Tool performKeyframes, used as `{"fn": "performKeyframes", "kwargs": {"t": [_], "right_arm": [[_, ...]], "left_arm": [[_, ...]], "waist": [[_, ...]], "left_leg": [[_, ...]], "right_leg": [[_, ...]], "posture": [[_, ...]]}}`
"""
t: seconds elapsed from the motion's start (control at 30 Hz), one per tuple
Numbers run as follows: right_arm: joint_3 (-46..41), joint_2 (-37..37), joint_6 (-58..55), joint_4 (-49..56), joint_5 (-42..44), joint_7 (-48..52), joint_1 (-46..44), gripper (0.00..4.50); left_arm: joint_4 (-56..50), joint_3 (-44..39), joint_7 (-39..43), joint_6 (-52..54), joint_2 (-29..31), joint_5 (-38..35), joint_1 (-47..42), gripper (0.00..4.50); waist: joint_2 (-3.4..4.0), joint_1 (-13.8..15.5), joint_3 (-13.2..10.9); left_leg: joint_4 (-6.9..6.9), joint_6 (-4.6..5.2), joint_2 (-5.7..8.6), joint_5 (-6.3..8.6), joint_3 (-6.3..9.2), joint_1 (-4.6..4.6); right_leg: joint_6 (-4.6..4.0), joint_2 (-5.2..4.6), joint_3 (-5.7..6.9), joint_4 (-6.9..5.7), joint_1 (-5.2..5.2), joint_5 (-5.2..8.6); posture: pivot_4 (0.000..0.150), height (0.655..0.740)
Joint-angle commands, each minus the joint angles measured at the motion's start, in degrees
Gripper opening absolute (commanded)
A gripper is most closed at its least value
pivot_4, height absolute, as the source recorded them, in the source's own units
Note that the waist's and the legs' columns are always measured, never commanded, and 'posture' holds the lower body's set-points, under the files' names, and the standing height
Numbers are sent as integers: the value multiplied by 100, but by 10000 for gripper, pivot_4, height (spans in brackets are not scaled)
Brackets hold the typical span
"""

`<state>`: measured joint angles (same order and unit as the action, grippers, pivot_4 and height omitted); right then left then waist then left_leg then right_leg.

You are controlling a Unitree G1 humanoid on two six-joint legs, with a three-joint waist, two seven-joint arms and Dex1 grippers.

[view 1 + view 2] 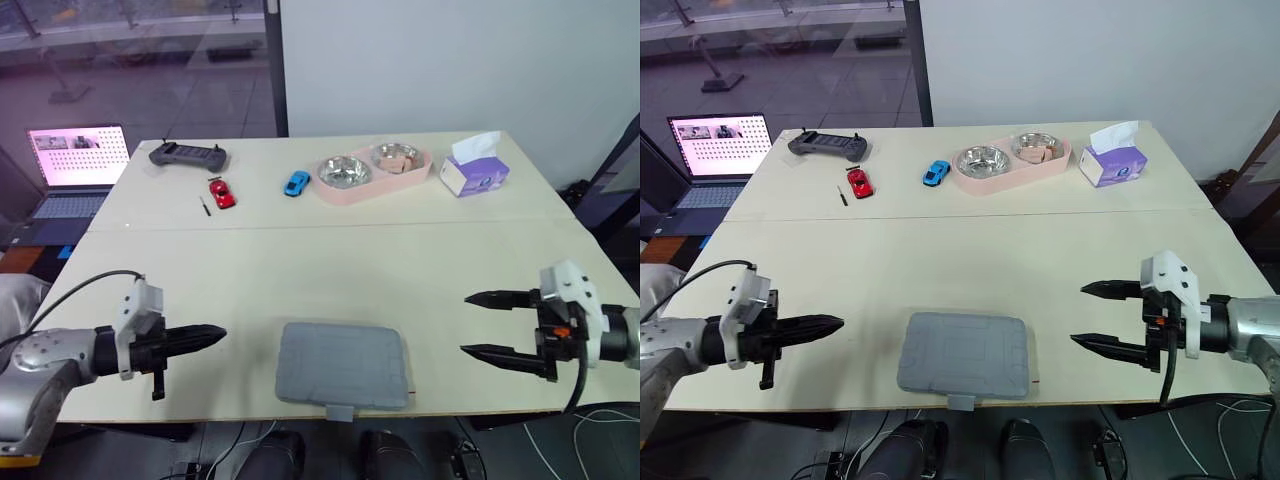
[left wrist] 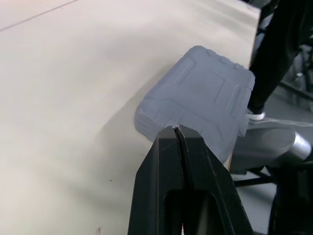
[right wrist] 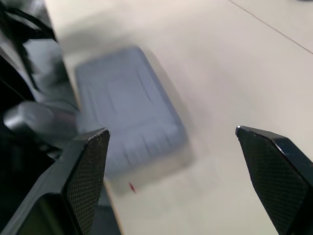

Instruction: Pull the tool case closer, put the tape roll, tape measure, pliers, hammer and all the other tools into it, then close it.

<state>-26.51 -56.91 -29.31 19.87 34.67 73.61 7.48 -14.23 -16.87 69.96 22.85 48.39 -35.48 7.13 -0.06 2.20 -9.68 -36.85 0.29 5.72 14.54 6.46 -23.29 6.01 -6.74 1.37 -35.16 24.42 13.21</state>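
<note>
Left wrist view: left tool (image 2: pixel 177 129) hides part of tool case (image 2: pixel 205 93).

one tool case (image 1: pixel 343 364), two toy cars (image 1: pixel 221 192) (image 1: pixel 297 183), two bowls (image 1: pixel 344 172) (image 1: pixel 394 156).

- A wide strip of bare table (image 1: pixel 300 270) runs between the case (image 1: pixel 343 365) and the far clutter.
- Nothing lies between the left gripper (image 1: pixel 220 336) and the case, nor between the right gripper (image 1: pixel 466 323) and it.
- The far side is crowded with a controller (image 1: pixel 188 155), red car (image 1: pixel 221 192), blue car (image 1: pixel 297 183), bowl tray (image 1: pixel 352 196) and tissue box (image 1: pixel 473 172).
</note>
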Motion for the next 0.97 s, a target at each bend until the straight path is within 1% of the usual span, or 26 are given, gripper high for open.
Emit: {"fn": "performKeyframes", "kwargs": {"t": [0.03, 0.13, 0.3, 0.43, 0.5, 0.67, 0.97], "right_arm": [[-419, -79, 305, -162, -44, 197, 175, 43612], [-568, -112, 454, -391, -85, 336, 304, 43612], [-565, -113, 541, -515, -63, 411, 361, 43612], [-369, -106, 593, -537, -140, 349, 276, 43612], [-300, -180, 447, -497, -73, 385, 255, 43612], [-283, -222, 175, -384, 157, 399, 102, 43612], [-235, -204, 110, -315, 96, 367, 116, 43612]], "left_arm": [[-167, -497, -212, -21, 114, -13, 127, 0], [-264, -759, -392, -44, 37, -72, 251, 0], [-295, -885, -447, -182, -44, -33, 358, 0], [-337, -859, -459, -203, -56, -39, 424, 0], [-327, -840, -464, -232, -58, -22, 423, 0], [-340, -783, -500, -260, -82, -9, 403, 0], [-267, -694, -530, -569, -113, 197, 381, 0]], "waist": [[0, 7, 0], [-2, 11, -1], [1, 3, -1], [1, 2, -1], [0, 5, -1], [0, 7, -1], [0, 7, -1]], "left_leg": [[-5, 0, -3, 0, 0, 0], [-11, 0, -4, 1, 0, 0], [-11, 0, -4, 1, -2, -1], [-12, 0, -7, 1, -3, 0], [-12, 0, -7, 1, -4, 0], [-13, 0, -7, 1, -4, 0], [-14, 0, -7, 1, -5, 0]], "right_leg": [[-1, 3, 1, -2, -2, 0], [-1, 3, 2, -3, -6, 0], [-1, 3, 2, -2, -6, 0], [-3, 3, 2, -4, -6, -1], [-3, 3, 3, -3, -6, -1], [-3, 3, 3, -3, -6, -1], [-4, 3, 3, -3, -6, -2]], "posture": [[1500, 7400], [1500, 7400], [1500, 7400], [1500, 7400], [1500, 7400], [1500, 7400], [1500, 7400]]}}
